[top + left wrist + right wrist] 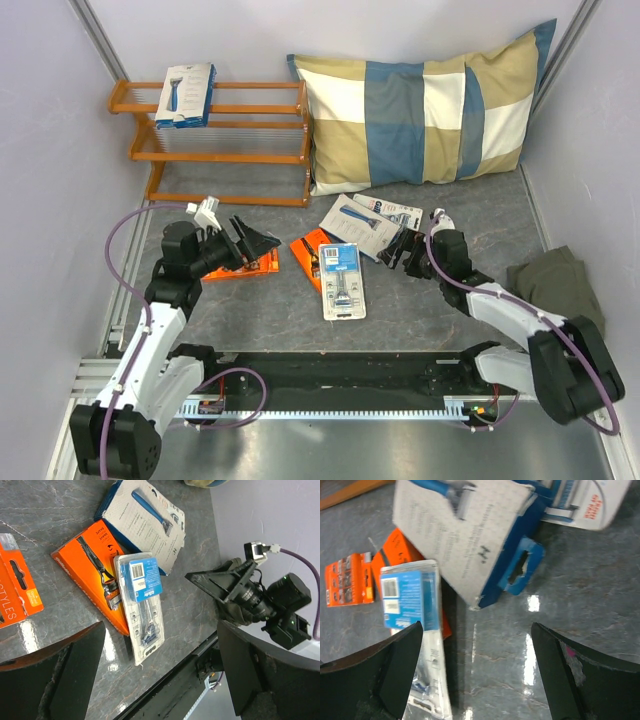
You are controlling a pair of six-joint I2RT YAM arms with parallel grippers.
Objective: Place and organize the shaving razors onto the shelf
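The left arm [150, 340] rises from its base at the near left corner, bends at the elbow and turns its wrist toward the middle. There the left gripper [262, 247] hangs high with its jaws spread wide and nothing between them. The right arm [510, 320] reaches in from the near right corner, lying lower and flatter, and the right gripper [398, 252] is likewise spread wide and empty, pointing toward the left one but well apart from it.
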